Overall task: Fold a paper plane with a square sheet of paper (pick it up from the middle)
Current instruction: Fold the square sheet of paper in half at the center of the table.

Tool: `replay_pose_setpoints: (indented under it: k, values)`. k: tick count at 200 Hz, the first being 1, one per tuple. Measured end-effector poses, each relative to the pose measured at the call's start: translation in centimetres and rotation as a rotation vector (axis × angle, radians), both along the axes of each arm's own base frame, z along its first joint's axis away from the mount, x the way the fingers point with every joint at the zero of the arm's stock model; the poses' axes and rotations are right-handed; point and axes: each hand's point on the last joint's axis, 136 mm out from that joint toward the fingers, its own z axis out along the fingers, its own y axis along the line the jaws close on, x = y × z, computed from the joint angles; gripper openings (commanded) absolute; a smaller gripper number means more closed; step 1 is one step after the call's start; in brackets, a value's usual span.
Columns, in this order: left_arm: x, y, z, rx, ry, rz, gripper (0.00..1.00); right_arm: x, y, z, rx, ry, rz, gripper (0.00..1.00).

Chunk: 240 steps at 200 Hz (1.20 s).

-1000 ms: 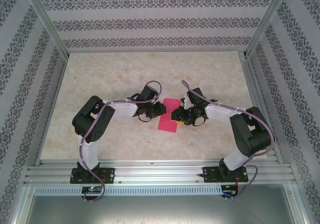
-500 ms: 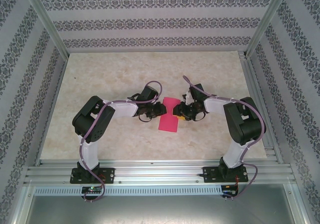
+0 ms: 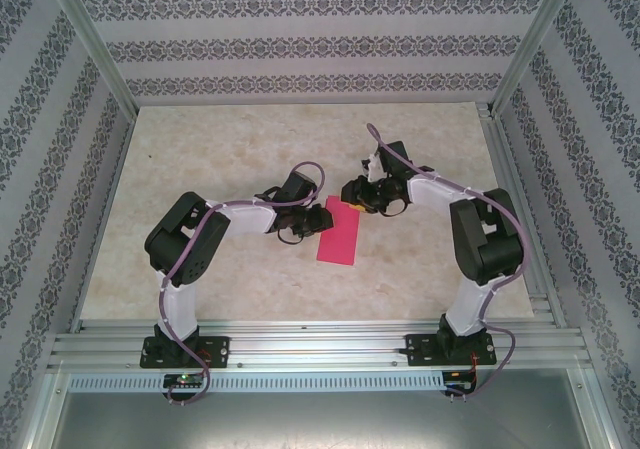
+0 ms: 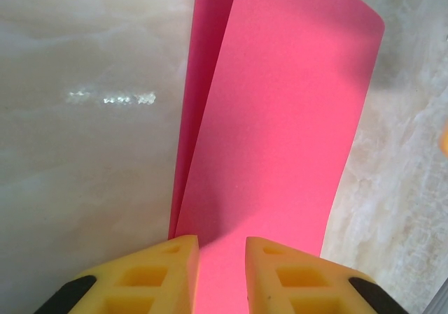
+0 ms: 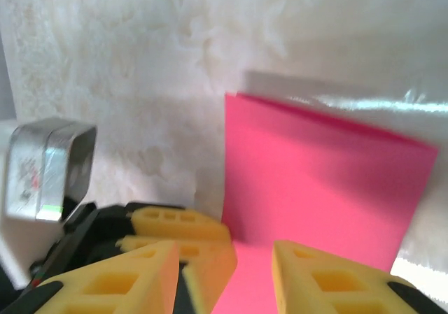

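Square sheet of paper lies halved; we judge the dart folds remain; left tool narrow astride it, right tool half-open.

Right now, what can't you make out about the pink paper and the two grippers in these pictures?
- Top view: the left gripper covers the left edge of the square sheet of paper, so whether it touches is hidden.
- Left wrist view: the bottom edge cuts off the sheet's near end between the fingers.
- Right wrist view: blurred; whether the right gripper touches the sheet cannot be told.
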Motion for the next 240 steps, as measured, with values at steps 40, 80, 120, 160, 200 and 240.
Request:
replay_pose_setpoints:
  k: [40, 80, 120, 160, 200, 240]
  values:
    - [0.0, 0.0, 0.0, 0.008, 0.005, -0.001, 0.27, -0.4, -0.9, -4.3, -0.040, 0.095, -0.010, 0.39]
    - [0.0, 0.0, 0.1, 0.019, 0.004, -0.013, 0.27, -0.4, -1.0, -4.1, -0.035, 0.090, -0.008, 0.39]
    - [0.1, 0.2, 0.0, 0.030, 0.003, -0.014, 0.27, 0.8, -1.0, -2.7, -0.022, 0.062, -0.020, 0.40]
    - [0.0, 0.2, 0.0, 0.030, 0.003, -0.015, 0.27, 3.5, -0.8, -2.2, -0.021, 0.024, -0.032, 0.40]
    - [0.0, 0.2, 0.0, 0.032, 0.005, -0.014, 0.27, 3.5, -1.3, -4.4, -0.044, 0.067, -0.031, 0.39]
    - [0.0, 0.2, 0.0, 0.032, 0.005, -0.014, 0.27, 3.2, -1.6, -3.8, -0.054, 0.066, -0.031, 0.40]
